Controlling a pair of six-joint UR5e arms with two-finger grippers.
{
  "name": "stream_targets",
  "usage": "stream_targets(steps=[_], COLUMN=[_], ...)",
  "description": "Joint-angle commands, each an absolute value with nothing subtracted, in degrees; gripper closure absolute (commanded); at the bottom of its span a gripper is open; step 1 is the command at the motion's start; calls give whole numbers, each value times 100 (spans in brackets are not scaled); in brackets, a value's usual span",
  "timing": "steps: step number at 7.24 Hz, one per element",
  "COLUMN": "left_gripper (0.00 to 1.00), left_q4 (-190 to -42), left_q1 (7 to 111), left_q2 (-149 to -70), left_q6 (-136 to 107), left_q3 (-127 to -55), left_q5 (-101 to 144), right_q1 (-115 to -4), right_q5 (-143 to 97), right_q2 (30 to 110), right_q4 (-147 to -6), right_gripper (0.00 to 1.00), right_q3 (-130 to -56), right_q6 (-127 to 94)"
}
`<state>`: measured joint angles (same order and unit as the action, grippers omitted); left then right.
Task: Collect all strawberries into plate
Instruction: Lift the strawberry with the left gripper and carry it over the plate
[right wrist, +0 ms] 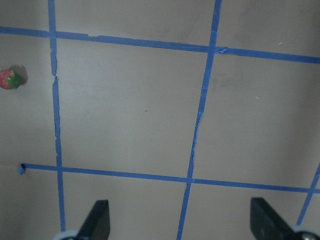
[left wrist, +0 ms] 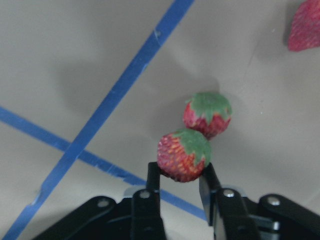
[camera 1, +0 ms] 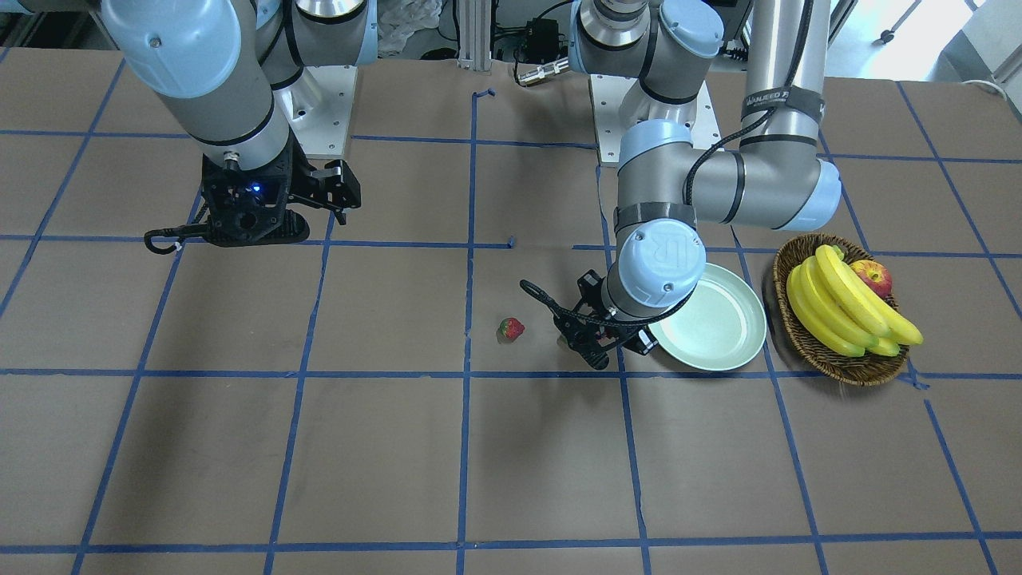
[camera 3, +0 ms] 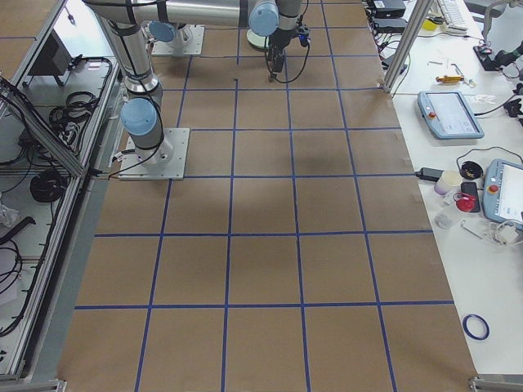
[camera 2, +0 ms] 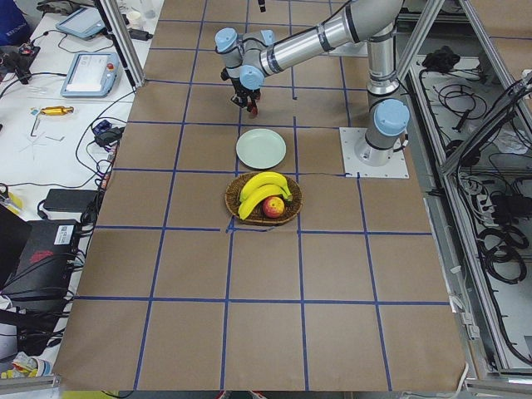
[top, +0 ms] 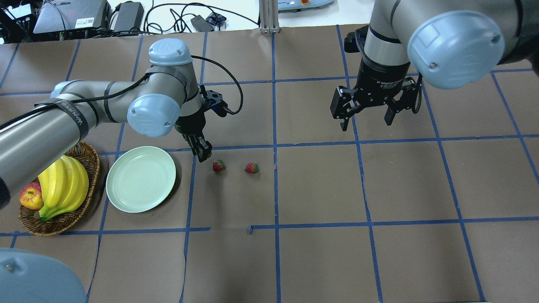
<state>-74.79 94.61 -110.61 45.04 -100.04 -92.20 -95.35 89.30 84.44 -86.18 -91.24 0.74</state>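
Grasping one strawberry (left wrist: 182,155) with left gripper (left wrist: 181,170), lower centre of wrist view. Just above, second strawberry (left wrist: 207,114); upper right corner, third strawberry (left wrist: 305,25). Overhead: plate (top: 141,178) left of centre; right gripper (top: 365,124) spread wide, upper right.

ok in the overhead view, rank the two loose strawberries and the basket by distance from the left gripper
1. Nearer strawberry, just right of the left gripper.
2. Other strawberry, further right.
3. Basket, far left, beyond the plate.
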Motion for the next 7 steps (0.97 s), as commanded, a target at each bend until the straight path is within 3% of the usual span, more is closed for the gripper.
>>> stream_targets(steps=[1,4,7], left_gripper=[100,100,100], left_q4=[-7874,-8051,-7980], left_q1=[8960,7992,7831], left_q2=[-10802,-10837,-11109], left_q6=[4613,5693,5783], left_q3=[-9984,-10168,-10353], left_q5=[-9656,-10481,-10520], right_q1=[-9536,-9536,-9536], right_q5=[8930,8930,8930], right_q2=[8438,8438,8438], right_q4=[-8622,-8622,-8622], right_gripper=[0,0,0], right_q3=[-9132,-9132,-9132], right_q6=[79,79,70])
